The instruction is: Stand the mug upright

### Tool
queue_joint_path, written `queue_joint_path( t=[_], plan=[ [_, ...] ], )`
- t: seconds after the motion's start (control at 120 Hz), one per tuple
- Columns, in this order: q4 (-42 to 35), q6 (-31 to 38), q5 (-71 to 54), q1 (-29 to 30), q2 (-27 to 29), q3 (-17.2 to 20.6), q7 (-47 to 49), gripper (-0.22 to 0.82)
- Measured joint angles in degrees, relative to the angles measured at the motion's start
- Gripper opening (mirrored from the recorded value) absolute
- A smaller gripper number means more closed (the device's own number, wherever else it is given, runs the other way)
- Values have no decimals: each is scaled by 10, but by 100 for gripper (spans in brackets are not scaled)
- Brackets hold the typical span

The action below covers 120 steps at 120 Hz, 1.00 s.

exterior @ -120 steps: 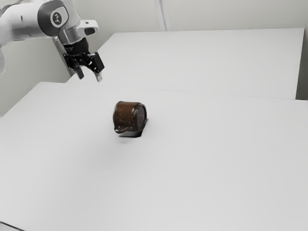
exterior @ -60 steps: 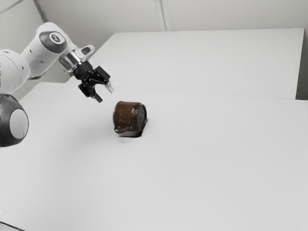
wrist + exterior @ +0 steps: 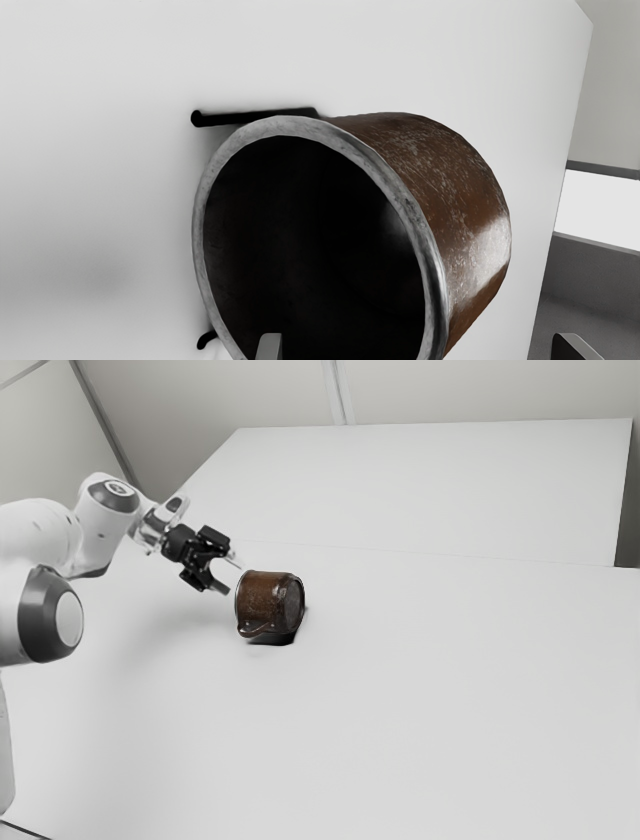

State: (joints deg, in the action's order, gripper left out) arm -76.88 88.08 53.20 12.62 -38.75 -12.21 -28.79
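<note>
1. Pale walls (image 3: 190,405) rose behind a broad white table (image 3: 420,730), and the mug (image 3: 268,603) lay on its side there, its mouth (image 3: 310,225) toward the gripper (image 3: 234,579) and its base toward the exterior view's right.
2. Its handle (image 3: 253,631) sat low, on the side nearer the exterior camera.
3. The jaws stood open, with nothing gripped between them. In the wrist view one finger (image 3: 270,347) lined up with the dark mouth, while the other finger (image 3: 575,345) stood outside the wall, on the side away from the table. Whether either touched the mug, I could not tell.
4. Getting hold of the rim (image 3: 434,280) looked like the step in hand, as I judged it. Done well, it called for one finger slid inside the mouth and the other over the outer wall, far enough in that the pads would cover more than the lip.
5. A straight, slow approach along the mug's length seemed wisest, since a fingertip striking the rim could have pushed the mug off or rolled it.
6. Once pinched, it needed a small lift before turning mouth-up, with room left for the base to swing beneath. The round wall could have pivoted in a shallow grip.
</note>
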Motion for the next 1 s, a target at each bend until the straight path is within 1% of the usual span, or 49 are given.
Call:
queue_joint_path(
  t=[0.183,0.367,0.425,0.5,0.633,0.725,0.892,1.0],
  plan=[
    [-33,4,30,-6,-3,6,-21,58],
    [-44,-11,64,-18,-6,9,-36,58],
    [-45,-15,72,-22,-6,9,-39,55],
    [-45,-19,78,-24,-6,9,-43,47],
    [-45,-25,83,-25,-3,9,-49,24],
    [-44,-28,84,-28,1,8,-52,12],
    [-37,-30,85,-35,4,9,-54,-4],
    [-35,-30,87,-42,4,9,-54,-11]
  ],
)
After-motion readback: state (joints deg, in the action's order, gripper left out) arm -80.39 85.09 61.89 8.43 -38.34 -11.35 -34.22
